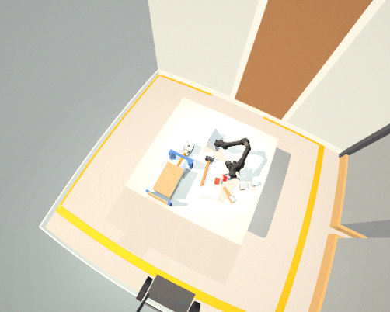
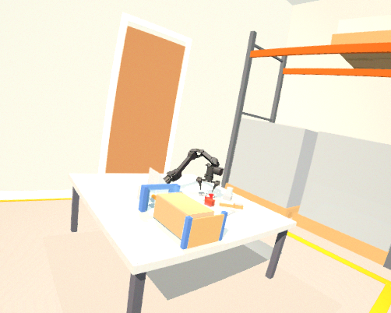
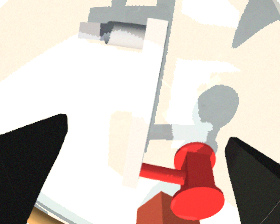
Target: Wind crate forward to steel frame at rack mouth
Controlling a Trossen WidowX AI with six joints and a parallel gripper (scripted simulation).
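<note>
The winch handle lies on the bench; in the wrist view its pale flat arm point(image 3: 153, 75) has a grey key end at the top and a red knob point(image 3: 198, 175) point(image 1: 224, 178) point(image 2: 210, 195) at the bottom. My gripper point(image 3: 150, 134) point(image 1: 230, 176) point(image 2: 208, 190) is open and empty above the handle, with the knob nearer the right finger. The tan crate point(image 1: 168, 179) point(image 2: 175, 210) sits flat inside the blue frame point(image 1: 185, 157) point(image 2: 143, 198). An orange strap point(image 1: 182, 160) runs from it toward the white winch point(image 1: 188, 147). The gap between crate and frame is hard to judge.
A red block point(image 1: 217, 181) point(image 2: 209, 202) point(image 3: 161, 212) is close beside the knob. A hammer point(image 1: 205, 172) lies between crate and gripper. A wooden-handled tool point(image 1: 228, 192) point(image 2: 231, 205), a grey box point(image 1: 244, 186) and a white cylinder point(image 2: 228, 194) are nearby. A clear panel point(image 1: 215, 137) stands beside the arm's base.
</note>
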